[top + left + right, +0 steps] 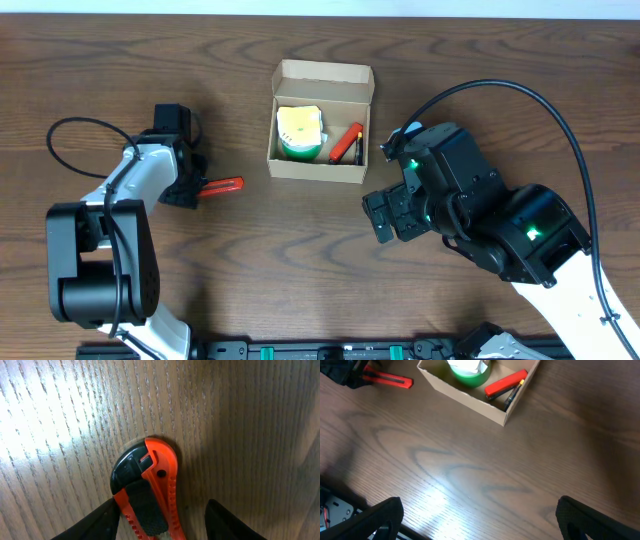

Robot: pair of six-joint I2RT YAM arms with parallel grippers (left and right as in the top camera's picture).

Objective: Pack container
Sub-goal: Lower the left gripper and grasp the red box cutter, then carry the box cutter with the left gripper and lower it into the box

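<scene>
The container (316, 171) is a tan cardboard box standing open at the table's far middle. It holds a green tape roll (299, 134) with a yellow-white top, a red marker (348, 141) and a black pen. A red and black utility knife (224, 186) lies on the table to the left of the box. My left gripper (193, 189) is open with its fingers on either side of the knife's end (149, 477). The left finger is against the knife and the right finger is apart from it. My right gripper (385, 216) is open and empty to the right of the box's front.
The right wrist view shows the box (465, 398) and the knife (390, 380) at the top, with bare wood below. A black cable (75, 135) loops beside the left arm. The arm bases stand along the table's front edge.
</scene>
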